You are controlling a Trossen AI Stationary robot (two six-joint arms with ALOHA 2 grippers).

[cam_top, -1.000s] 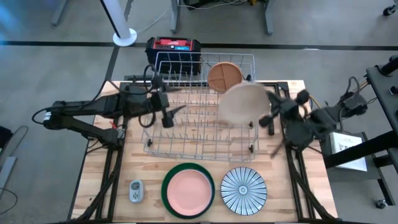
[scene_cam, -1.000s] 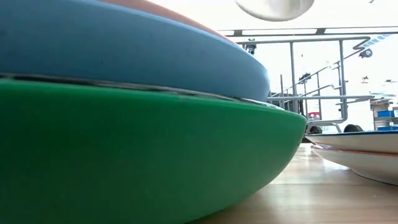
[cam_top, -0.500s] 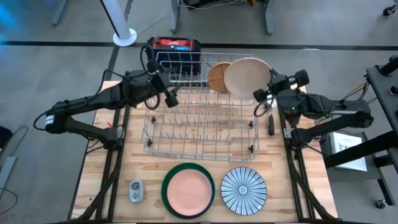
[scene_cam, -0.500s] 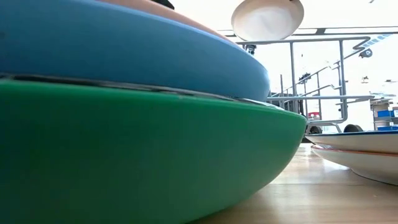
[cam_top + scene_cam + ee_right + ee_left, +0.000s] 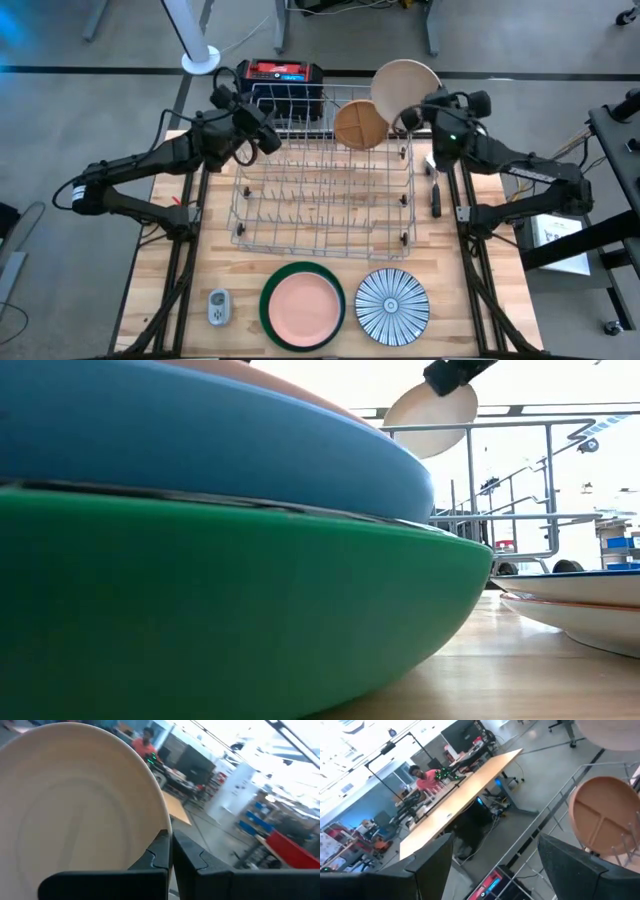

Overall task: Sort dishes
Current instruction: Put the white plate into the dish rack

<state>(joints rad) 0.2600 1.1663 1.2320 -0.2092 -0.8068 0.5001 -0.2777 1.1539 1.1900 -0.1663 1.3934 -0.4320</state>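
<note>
right gripper [image 5: 412,113] clamped on rim of cream plate [image 5: 403,88], held on edge above wire rack's [image 5: 325,170] far right corner | tan plate [image 5: 360,124] upright in rack's far side | left gripper [image 5: 262,135] fingers apart, over rack's far left corner | pink plate [image 5: 303,306] on green plate [image 5: 272,284] and striped plate [image 5: 392,304] at table's [image 5: 455,300] near edge

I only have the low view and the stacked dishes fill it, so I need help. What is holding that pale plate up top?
Observer: The right gripper, shut on the cream plate, beyond the wire rack's far edge.
Operator: Anything already in the rack?
Observer: A tan plate, upright at the far end.
Operator: And the left gripper?
Observer: The left gripper is open, empty, over the rack's far left corner.
</note>
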